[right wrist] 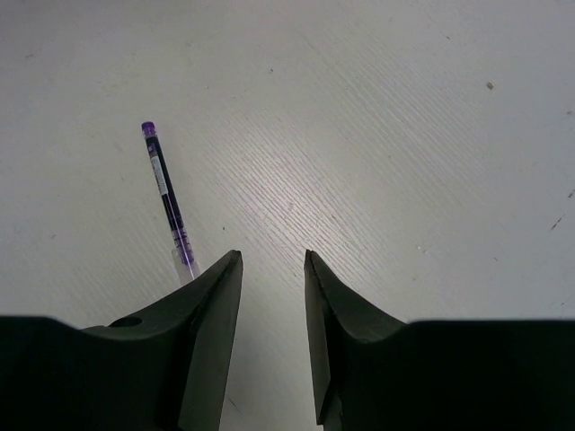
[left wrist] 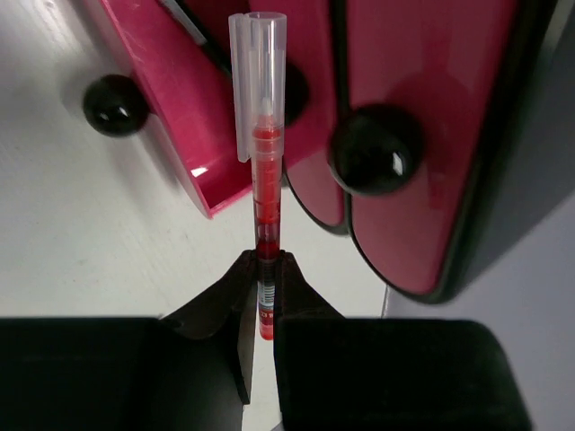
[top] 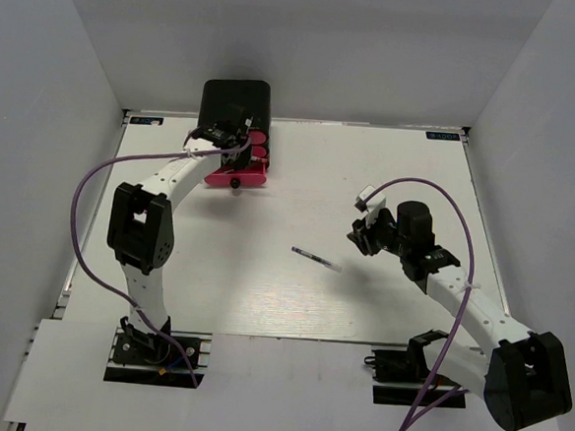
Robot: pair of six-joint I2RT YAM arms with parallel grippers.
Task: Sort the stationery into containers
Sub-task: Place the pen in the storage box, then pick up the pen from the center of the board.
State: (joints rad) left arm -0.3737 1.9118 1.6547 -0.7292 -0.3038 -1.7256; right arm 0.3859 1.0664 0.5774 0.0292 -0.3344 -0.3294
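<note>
My left gripper point(left wrist: 267, 262) is shut on a red pen point(left wrist: 266, 184) with a clear cap. It holds the pen at the front of the pink drawers point(left wrist: 404, 108), which sit in a glossy black box point(top: 234, 101). One drawer point(left wrist: 166, 99) is pulled out, and the pen's capped end points over its edge. My left gripper point(top: 236, 135) shows at the drawers in the top view. My right gripper point(right wrist: 272, 260) is open and empty above the table. A dark purple pen point(right wrist: 168, 199) lies just left of its left finger; the pen also shows in the top view point(top: 314, 258).
Black round knobs point(left wrist: 375, 148) stick out from the drawer fronts. The pulled-out drawer point(top: 236, 179) juts toward the table's middle. White walls enclose the table on the left, right and back. The right arm's purple cable point(top: 464, 238) loops over the right side.
</note>
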